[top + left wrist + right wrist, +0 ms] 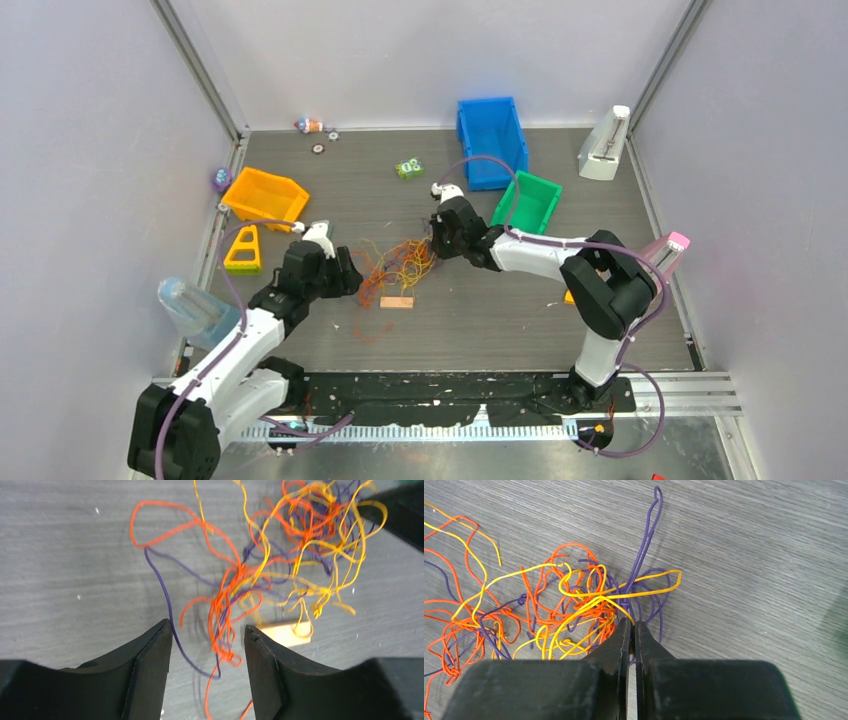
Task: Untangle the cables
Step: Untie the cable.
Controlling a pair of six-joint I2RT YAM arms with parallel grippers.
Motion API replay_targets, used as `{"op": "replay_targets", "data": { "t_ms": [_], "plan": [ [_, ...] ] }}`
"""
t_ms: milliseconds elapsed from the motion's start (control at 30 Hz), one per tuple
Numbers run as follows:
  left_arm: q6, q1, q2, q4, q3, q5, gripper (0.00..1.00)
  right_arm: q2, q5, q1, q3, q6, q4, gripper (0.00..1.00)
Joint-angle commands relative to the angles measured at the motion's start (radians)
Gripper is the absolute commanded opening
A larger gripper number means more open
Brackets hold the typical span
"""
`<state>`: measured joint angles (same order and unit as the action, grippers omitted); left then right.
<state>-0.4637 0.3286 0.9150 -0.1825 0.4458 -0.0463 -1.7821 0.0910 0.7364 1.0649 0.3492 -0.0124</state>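
Overhead first, the cables (400, 265) read as a small orange, yellow and purple tangle on the grey table (480, 320) between the two arms. From here the single strands are too fine to follow. The left gripper (352, 275) reaches in from the tangle's left edge, its arm stretched low and forward. The right gripper (432, 240) comes at the tangle's upper right, its arm folded back sharply at the elbow. I cannot judge either set of jaws from this height. A small wooden block (397, 302) lies just below the tangle.

On the left wrist view, the left gripper (207, 645) stands open, pointing down at the table. Orange and purple strands run loosely through the gap, and I cannot tell whether they touch either finger. The bulk of the cables (280, 545) sits beyond the fingertips, slightly blurred. The wooden block (285, 632) is partly hidden behind the right-hand finger (265, 675). A dark shape is cut off at the top right corner.

On the right wrist view, the right gripper (632, 630) is closed, its fingers pressed together. Yellow strands of the cables (574, 600) run straight into the seam at the tips, so it pinches them. Purple loops pass just beside the tips.
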Motion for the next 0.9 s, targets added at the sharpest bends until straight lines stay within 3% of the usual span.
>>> {"op": "replay_targets", "data": {
  "t_ms": [0, 100, 200, 333, 533, 867],
  "plan": [
    [0.030, 0.045, -0.049, -0.136, 0.045, 0.020, 0.59, 0.059, 0.029, 0.001, -0.058, -0.010, 0.146, 0.05],
    [0.084, 0.091, -0.107, -0.230, 0.113, 0.161, 0.64, 0.070, 0.034, 0.001, -0.092, -0.013, 0.188, 0.05],
    [0.114, 0.131, -0.123, -0.271, 0.169, 0.202, 0.57, 0.075, 0.030, 0.001, -0.107, -0.015, 0.212, 0.05],
    [0.142, 0.250, -0.044, -0.328, 0.251, 0.332, 0.58, 0.074, 0.019, 0.001, -0.118, -0.019, 0.232, 0.06],
    [0.192, 0.272, 0.136, -0.266, 0.289, 0.177, 0.39, 0.079, 0.005, 0.001, -0.121, -0.018, 0.238, 0.06],
    [0.169, 0.258, 0.364, -0.172, 0.281, 0.142, 0.43, 0.079, -0.008, 0.002, -0.125, -0.016, 0.245, 0.06]
  ]
}}
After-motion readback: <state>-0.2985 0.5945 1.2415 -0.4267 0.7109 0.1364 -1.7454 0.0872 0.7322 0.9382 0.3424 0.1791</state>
